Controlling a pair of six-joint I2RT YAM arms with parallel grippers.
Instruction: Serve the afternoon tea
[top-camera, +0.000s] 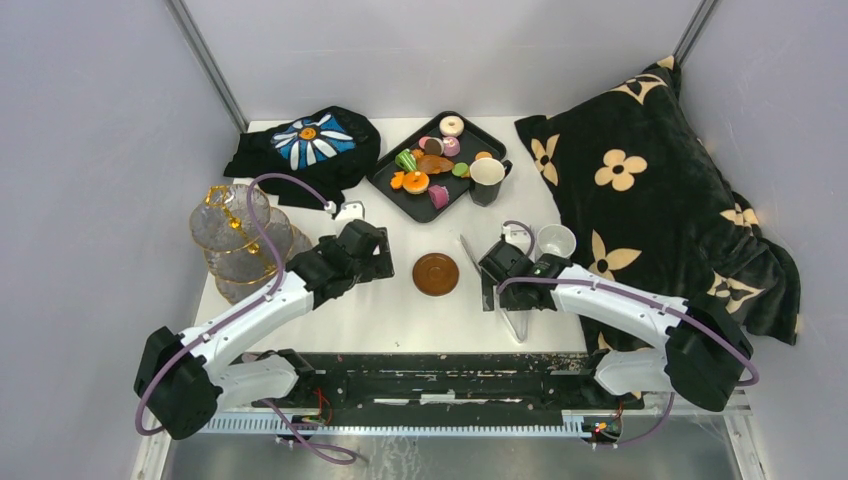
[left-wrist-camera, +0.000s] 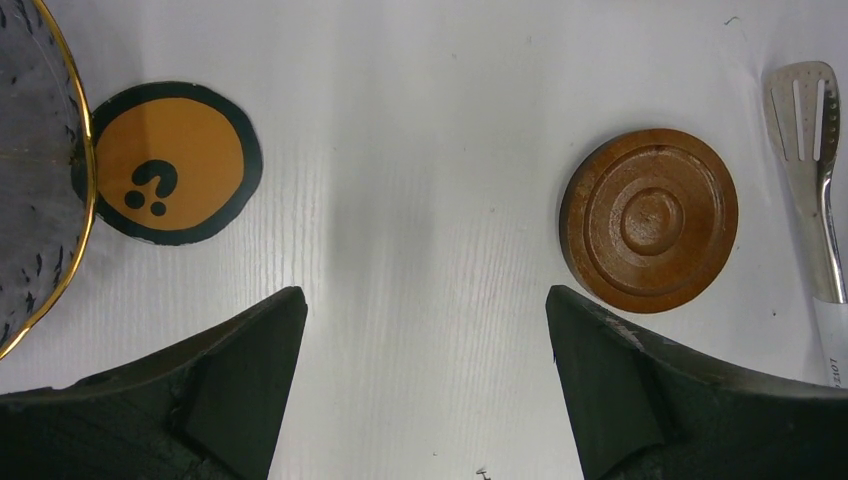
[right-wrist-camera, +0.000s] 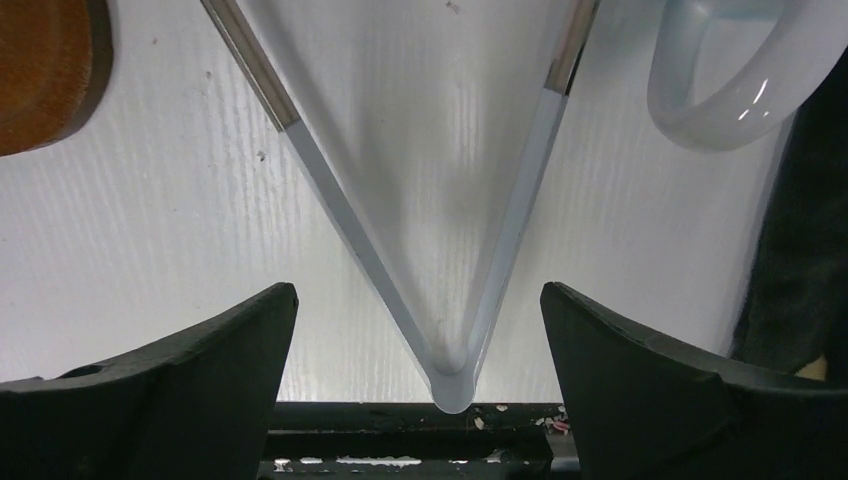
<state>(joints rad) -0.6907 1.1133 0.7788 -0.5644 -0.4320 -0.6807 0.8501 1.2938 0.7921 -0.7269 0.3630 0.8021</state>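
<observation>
Both grippers hung over the table with nothing in them. The left gripper (left-wrist-camera: 425, 300) had its fingers spread wide above bare tabletop. The right gripper (right-wrist-camera: 418, 300) stood just as wide, straddling the hinge end of the metal tongs (right-wrist-camera: 450, 385) lying flat beneath it.

The toy pastries (top-camera: 432, 165) were heaped on the black tray (top-camera: 388, 188) at the far middle, with the dark cup (top-camera: 487, 180) at the tray's right corner. The white mug (top-camera: 555, 241) stood just right of the right wrist, and one brown saucer (top-camera: 436, 273) lay between the arms. The tiered glass stand (top-camera: 238, 238) stood at the left edge, bare as far as could be seen.

The pastries looked small, light and probably slick, so the tongs would likely suit them better than bare fingers. The tongs looked thin and springy, best pinched across both arms a little up from the hinge. The saucer seemed stiff and low (little edge to catch), so its rim was the place to grip. The stand was glass – fragile, likely top-heavy – and the left forearm lay close beside it.

The mug crowded the tongs' right arm, and the flowered blanket (top-camera: 650, 200) hemmed in the right side. An orange question-mark disc (left-wrist-camera: 170, 165) lay at the stand's rim.
</observation>
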